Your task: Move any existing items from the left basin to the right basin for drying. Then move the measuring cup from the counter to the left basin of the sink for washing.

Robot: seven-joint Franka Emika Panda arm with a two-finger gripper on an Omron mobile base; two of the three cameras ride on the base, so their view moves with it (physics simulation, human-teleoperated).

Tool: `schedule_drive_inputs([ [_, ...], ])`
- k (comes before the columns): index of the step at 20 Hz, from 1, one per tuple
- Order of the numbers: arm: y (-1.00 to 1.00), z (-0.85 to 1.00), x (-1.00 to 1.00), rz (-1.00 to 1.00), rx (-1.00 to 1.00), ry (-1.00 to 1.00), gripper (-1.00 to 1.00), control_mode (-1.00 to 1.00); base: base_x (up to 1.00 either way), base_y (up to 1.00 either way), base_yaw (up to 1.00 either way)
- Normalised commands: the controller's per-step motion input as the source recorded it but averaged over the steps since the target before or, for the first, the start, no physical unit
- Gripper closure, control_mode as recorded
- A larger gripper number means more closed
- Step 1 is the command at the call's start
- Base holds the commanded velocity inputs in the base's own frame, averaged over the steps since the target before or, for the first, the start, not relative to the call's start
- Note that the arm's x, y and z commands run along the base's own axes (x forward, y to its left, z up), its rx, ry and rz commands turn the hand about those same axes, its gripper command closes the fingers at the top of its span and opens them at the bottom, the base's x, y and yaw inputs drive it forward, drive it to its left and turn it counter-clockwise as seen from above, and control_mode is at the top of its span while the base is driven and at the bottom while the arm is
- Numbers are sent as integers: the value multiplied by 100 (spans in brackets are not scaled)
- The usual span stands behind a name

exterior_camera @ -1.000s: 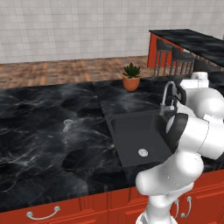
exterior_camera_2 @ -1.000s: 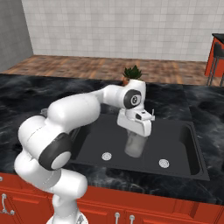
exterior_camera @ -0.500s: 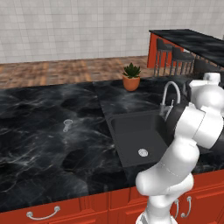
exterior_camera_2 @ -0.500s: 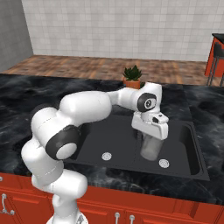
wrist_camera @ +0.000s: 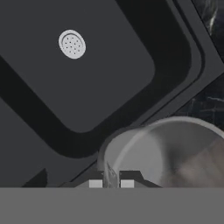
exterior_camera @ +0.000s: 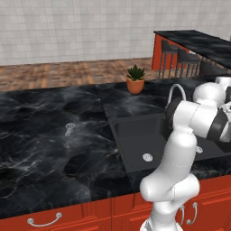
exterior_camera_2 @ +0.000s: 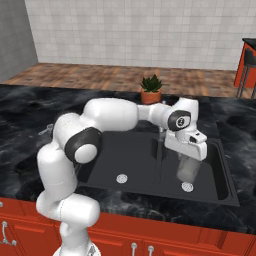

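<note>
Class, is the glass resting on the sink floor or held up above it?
Held up: the glass hangs under the shut gripper, above the right basin's drain.

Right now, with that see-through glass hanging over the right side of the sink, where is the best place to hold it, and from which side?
By the rim, from above. The glass is a thin-walled open cup, so one finger goes inside and one outside the wall. The gripper holds it that way, jaws shut on the rim, over the right basin.
</note>
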Motion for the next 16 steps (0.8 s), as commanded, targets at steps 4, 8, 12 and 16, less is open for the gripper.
schedule_drive_inputs([
  [4, -26, -33, 47, 4, 0, -1, 100, -100, 0, 0, 0],
  [8, -1, -52, 49, 8, 0, -4, 100, -100, 0, 0, 0],
  [12, -4, -51, 41, 9, 0, -7, 100, -100, 0, 0, 0],
  [16, -13, -45, 34, 9, 0, -9, 100, -100, 0, 0, 0],
])
